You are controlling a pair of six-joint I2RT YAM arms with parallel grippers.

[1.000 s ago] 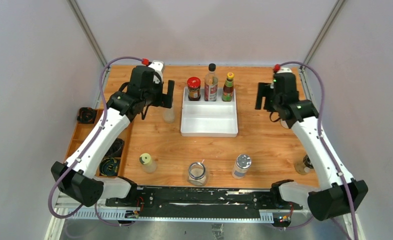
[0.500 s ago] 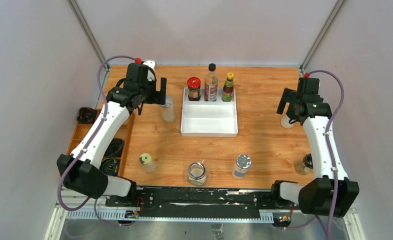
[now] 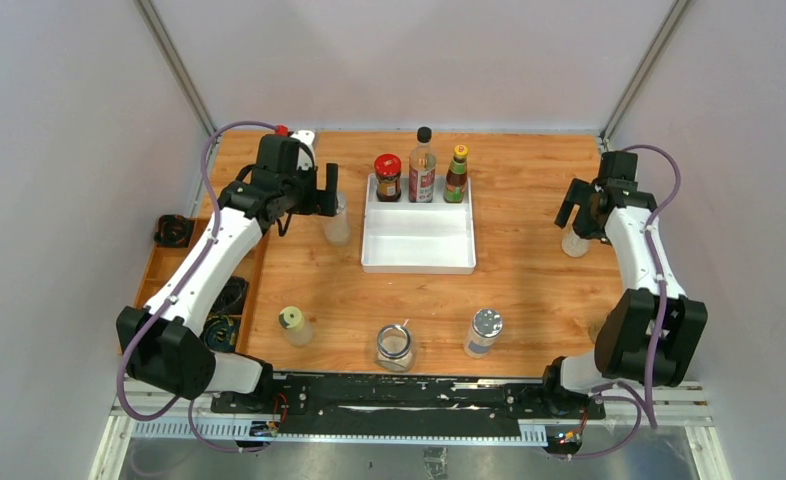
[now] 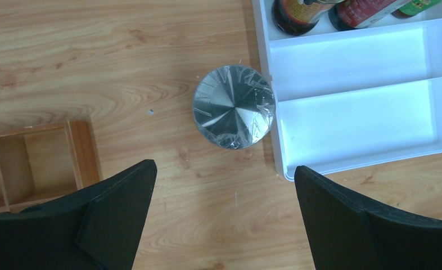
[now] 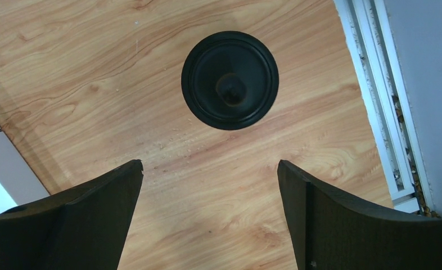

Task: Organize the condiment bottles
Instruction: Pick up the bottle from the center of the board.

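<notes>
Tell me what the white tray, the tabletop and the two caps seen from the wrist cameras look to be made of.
White tray: smooth, faintly glossy, with moulded dividers; likely plastic.
Tabletop: visible grain, satin sheen; wood or wood-look laminate.
Silver cap: bright radial reflections, looks metallic, under wrinkled clear film.
Black cap: smooth and somewhat glossy; probably plastic.
</notes>
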